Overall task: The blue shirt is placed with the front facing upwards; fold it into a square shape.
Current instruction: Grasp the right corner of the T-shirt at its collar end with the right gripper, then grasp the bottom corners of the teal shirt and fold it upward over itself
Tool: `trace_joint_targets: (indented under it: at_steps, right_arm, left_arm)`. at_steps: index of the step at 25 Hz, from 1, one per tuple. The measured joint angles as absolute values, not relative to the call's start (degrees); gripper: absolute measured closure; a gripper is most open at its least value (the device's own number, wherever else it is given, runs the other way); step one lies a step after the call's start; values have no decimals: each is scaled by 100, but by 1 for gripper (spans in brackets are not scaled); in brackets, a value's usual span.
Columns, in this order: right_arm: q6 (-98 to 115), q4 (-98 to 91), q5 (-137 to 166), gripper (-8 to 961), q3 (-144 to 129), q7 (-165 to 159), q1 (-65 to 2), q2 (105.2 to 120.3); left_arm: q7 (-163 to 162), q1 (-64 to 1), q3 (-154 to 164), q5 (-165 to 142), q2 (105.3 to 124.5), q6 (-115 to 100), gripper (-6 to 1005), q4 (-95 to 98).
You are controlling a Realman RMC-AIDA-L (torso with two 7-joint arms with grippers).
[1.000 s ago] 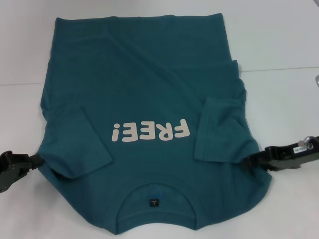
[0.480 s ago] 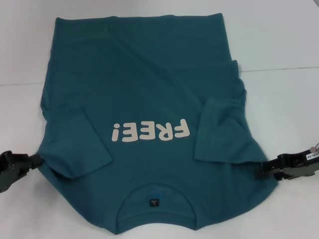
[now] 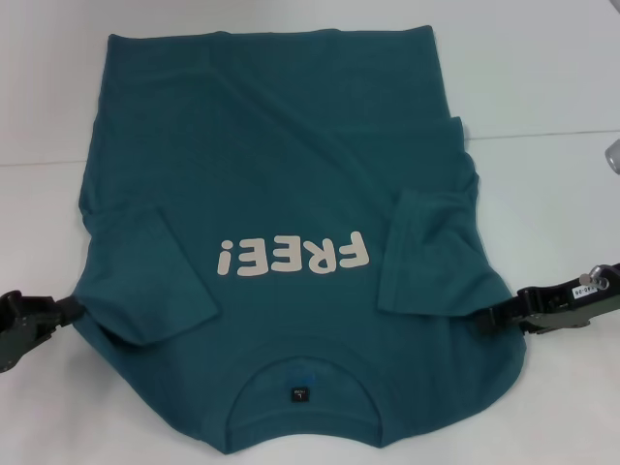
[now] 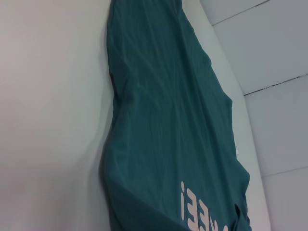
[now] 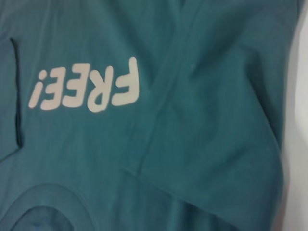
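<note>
Teal blue shirt [image 3: 281,194] (both sleeves infolded)

- White worktop [image 3: 542,194], plain matte surface, thin dark seam [image 3: 542,135] running across far side.
- Small grey object [image 3: 613,155] at right edge, cut off, unidentifiable.

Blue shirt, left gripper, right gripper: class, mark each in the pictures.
blue shirt [image 3: 281,145], head view, plain chest fabric.
left gripper [image 3: 70,310], head view, tip at shirt edge.
right gripper [image 3: 496,315], head view, tip at shirt edge.
</note>
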State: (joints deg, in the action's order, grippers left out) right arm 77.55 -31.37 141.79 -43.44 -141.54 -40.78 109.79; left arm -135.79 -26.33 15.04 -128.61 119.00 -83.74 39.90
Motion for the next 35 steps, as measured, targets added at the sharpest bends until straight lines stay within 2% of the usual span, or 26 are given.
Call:
trace_joint_targets:
  at_steps: [4,15,25,35]
  right_arm:
    - [7759,-3159,14296,419,-4356,-14182,-4112,10995]
    - [7856,-3196,14300,857,-4360,-14107,-4111,10984]
    - [8527,-3718,14324,911,-4359,-14088,-3904,10902]
    - [9081,-4081,14696,908,-4345,-14122,-3756,10889]
  left_arm:
    - [-13579,-2628,1451,-12858,11901,-8377,954,3990]
    - [-13579,-2628,1424,-12858,11900,-8374,951,3991]
    - [-13505,-2641,1538,-13282,11823,-8798,954,4295]
    - [-13573,-2756,1781,-14137,11730,-9651,957,4846]
